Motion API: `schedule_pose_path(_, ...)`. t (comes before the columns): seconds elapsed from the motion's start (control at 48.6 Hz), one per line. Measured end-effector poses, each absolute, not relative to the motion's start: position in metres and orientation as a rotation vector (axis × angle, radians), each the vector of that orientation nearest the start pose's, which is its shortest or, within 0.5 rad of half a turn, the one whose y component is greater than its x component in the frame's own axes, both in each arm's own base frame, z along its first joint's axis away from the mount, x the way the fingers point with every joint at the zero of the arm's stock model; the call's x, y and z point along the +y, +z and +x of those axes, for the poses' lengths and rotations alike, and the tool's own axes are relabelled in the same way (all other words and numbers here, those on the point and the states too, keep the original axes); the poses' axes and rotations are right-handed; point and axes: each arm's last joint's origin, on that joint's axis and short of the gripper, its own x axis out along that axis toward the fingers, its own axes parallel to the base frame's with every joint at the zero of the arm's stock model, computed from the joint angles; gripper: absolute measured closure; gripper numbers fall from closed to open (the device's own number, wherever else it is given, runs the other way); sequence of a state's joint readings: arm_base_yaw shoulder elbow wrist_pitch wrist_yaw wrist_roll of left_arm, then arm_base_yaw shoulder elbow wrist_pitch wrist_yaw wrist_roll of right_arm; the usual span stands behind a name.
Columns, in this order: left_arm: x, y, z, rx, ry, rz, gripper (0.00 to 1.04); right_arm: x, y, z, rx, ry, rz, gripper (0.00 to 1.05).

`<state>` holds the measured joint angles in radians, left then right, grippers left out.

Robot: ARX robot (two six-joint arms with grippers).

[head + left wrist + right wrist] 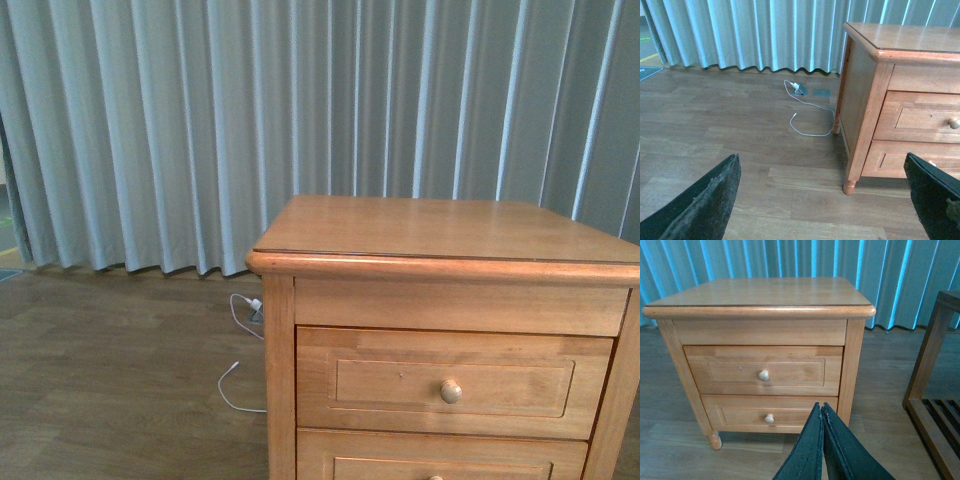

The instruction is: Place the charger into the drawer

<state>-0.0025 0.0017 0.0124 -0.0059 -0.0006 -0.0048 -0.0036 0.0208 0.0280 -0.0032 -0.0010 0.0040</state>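
**Drawer shut, charger on the floor**

Here's the curtain [200, 120], grey-blue pleats filling the whole back of the front view, hanging down to the wood floor [110, 380]. In front of it stands the cabinet [440, 235], honey-coloured, top bare. Its upper drawer [450, 380] is pushed fully in, front flush with the frame, round knob [451, 391] dead centre. Below it the lower drawer [767, 412] is closed too, with its own small knob.

Over to the right wrist view: a darker wooden rack [932, 405] with a slatted shelf stands near the cabinet's side, apart from it.

Down on the floor, between curtain and cabinet, a thin white cable [810, 117] loops away from a white plug [795, 85] beside a grey floor plate [821, 93].

The charger itself? That white plug with its cable, showing in two of the three views.

Left gripper [822, 200]: fingers spread wide, nothing between them, hanging above the floor in front of the cabinet's corner. Right gripper [821, 440]: fingers pressed together, holding nothing, pointed at the right end of the lower drawer.
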Motion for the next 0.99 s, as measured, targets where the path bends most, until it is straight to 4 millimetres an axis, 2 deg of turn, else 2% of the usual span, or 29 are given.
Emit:
schedule_pose_path(0.082, -0.0002, 0.1670, 0.0970, -0.005, -0.002, -0.005, 0.06, -0.0003, 0.1646, 0.0977, 0.004, -0.003, 0.004, 1.03)
schedule_pose_path(0.535, -0.0003, 0.1670, 0.0970, -0.005, -0.003, -0.005, 0.06, -0.0003, 0.1649, 0.0976, 0.002, -0.003, 0.004, 1.03)
schedule_pose_path(0.988, -0.0002, 0.1670, 0.0970, -0.005, -0.002, -0.005, 0.06, -0.0003, 0.1649, 0.0976, 0.002, -0.003, 0.003, 0.25)
